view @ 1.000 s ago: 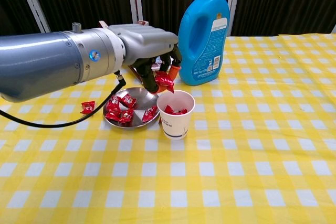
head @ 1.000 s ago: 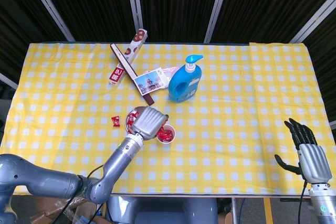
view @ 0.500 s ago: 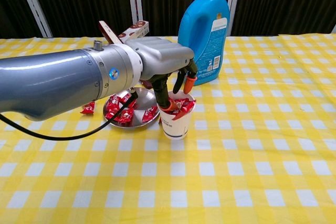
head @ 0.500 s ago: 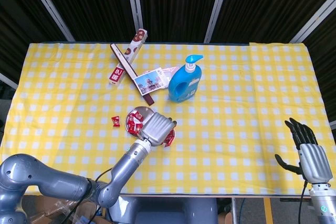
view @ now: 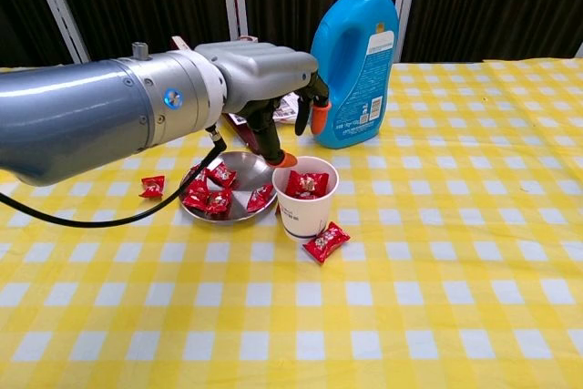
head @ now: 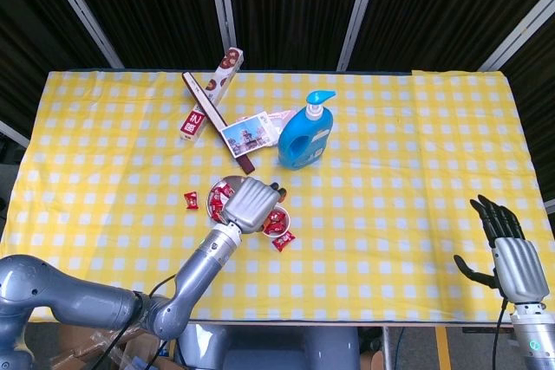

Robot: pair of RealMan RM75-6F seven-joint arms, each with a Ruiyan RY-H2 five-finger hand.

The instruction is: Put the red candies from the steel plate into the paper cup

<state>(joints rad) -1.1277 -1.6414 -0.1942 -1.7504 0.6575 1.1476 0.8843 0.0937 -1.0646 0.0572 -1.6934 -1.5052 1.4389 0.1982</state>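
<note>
At the table's near right corner, the right hand hangs over the cloth with its fingers straight and apart, holding nothing. Further in, left of centre on the yellow checked cloth, one red candy lies loose against the near foot of the paper cup, which stands upright with more red candies inside. Touching the cup's left side is the steel plate, holding a cluster of candies along its near and left rim. Another stray candy lies on the cloth just left of the plate. The left hand hovers over the plate and cup, fingers loosely spread and pointing down, one orange fingertip just above the cup's rim; nothing is gripped. Beyond stands a blue pump bottle, and toward the far left edge lie a slim printed box, a dark stick and a photo card.
</note>
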